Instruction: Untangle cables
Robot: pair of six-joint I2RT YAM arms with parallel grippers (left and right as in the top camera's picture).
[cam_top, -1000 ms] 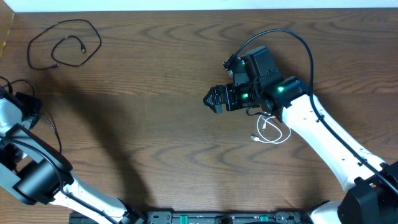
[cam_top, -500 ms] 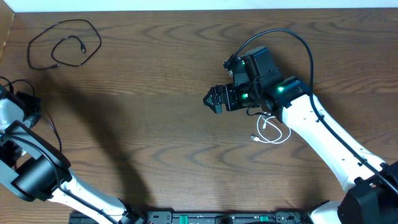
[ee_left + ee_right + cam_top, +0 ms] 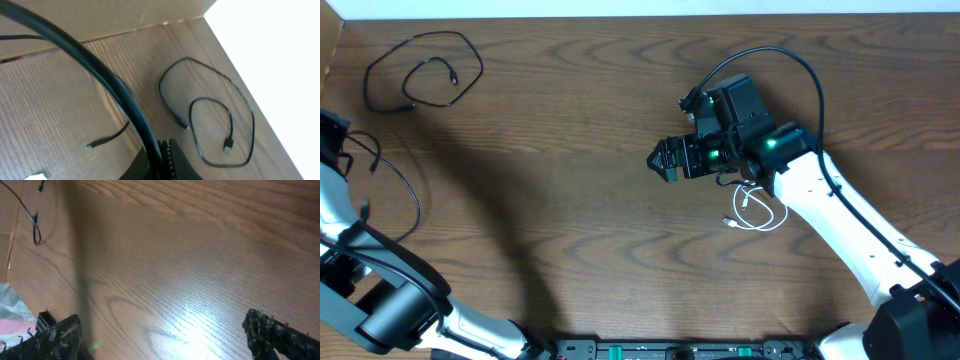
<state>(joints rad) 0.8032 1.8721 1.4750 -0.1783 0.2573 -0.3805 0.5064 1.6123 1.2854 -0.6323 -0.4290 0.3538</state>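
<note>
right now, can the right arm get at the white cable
Probably, with a pull back: the white cable lies loose beside the right arm, behind the open right gripper, which points away from it. Nothing else lies on it.

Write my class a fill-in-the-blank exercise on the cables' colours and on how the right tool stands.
1. The looped cable at the far left of the table is ___.
2. The small cable beside the right arm is ___.
3. The right tool is ___, with nothing between its fingers.

Missing words: black; white; open.
</note>
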